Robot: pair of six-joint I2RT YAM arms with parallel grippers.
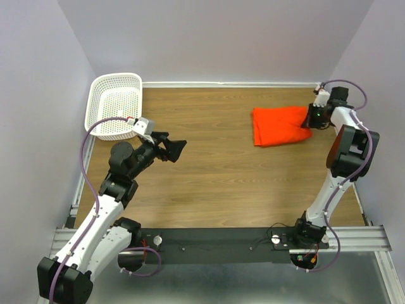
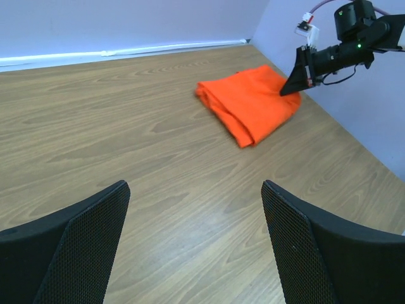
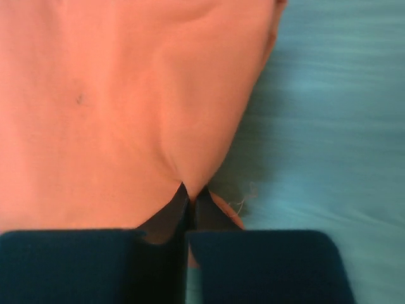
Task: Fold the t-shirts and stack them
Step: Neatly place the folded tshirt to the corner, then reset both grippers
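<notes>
The orange-red t-shirt [image 1: 279, 125] lies folded into a compact bundle at the back right of the wooden table; it also shows in the left wrist view [image 2: 248, 105]. My right gripper [image 1: 313, 117] is at the bundle's right edge, shut on a pinch of the shirt fabric [image 3: 126, 101], with the fingertips [image 3: 181, 197] pressed together in the right wrist view. My left gripper [image 1: 176, 151] hovers over the left middle of the table, wide open and empty, its fingers [image 2: 82, 234] far apart.
A white mesh basket [image 1: 115, 104] stands at the back left corner. Walls close the table at the back and both sides. The right arm [image 2: 345, 47] reaches along the right wall.
</notes>
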